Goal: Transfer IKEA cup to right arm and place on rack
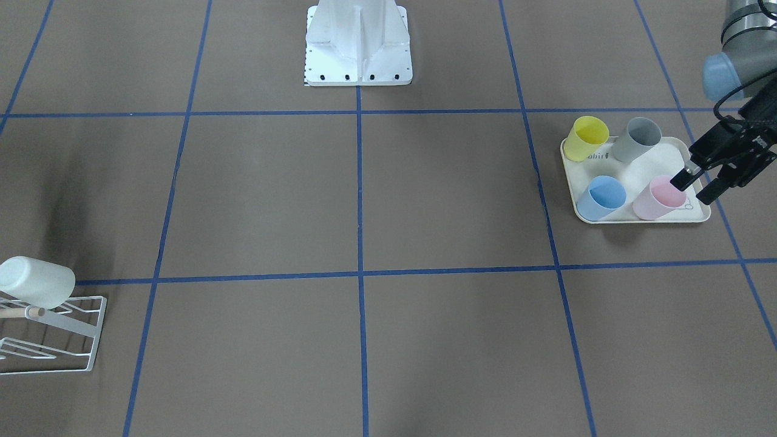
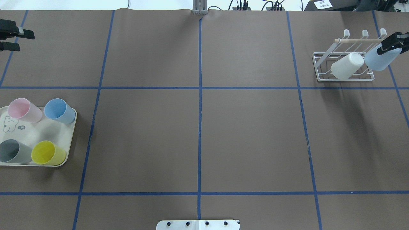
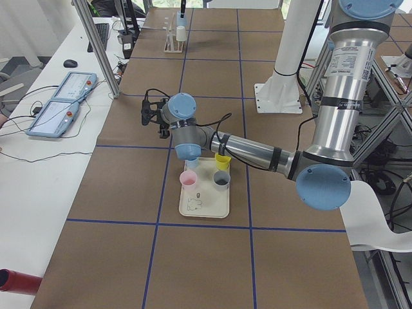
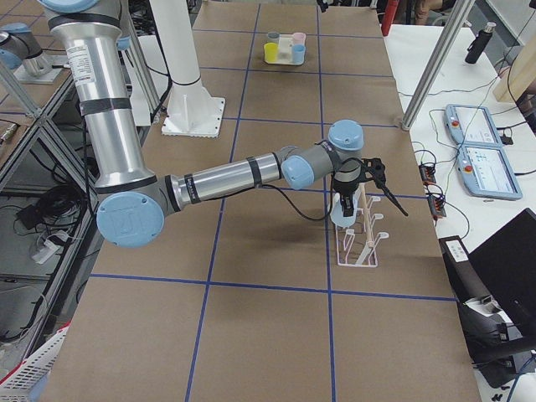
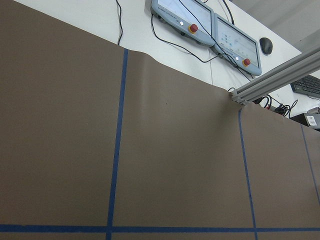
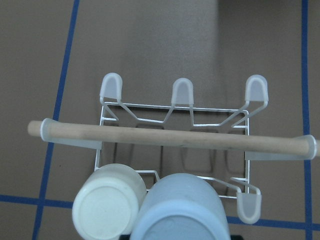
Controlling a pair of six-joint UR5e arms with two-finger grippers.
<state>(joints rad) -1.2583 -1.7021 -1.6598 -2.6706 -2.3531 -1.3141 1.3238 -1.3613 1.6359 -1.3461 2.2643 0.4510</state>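
Observation:
My right gripper [image 2: 393,43] is shut on a pale blue cup [image 2: 381,59] and holds it tilted at the right end of the white wire rack [image 2: 319,68]. In the right wrist view this cup [image 6: 182,210] sits beside a white cup [image 6: 107,200], below the wooden dowel [image 6: 170,137]. The white cup [image 2: 346,66] rests on a rack prong. My left gripper [image 2: 19,41] is open and empty at the far left. In the front view it [image 1: 693,189] hangs over the tray's edge near the pink cup [image 1: 658,197].
A cream tray [image 2: 68,158] at the left holds a pink cup [image 2: 22,110], a blue cup [image 2: 59,110], a grey cup [image 2: 12,150] and a yellow cup [image 2: 48,152]. The robot's white base [image 1: 358,45] stands at the table's middle edge.

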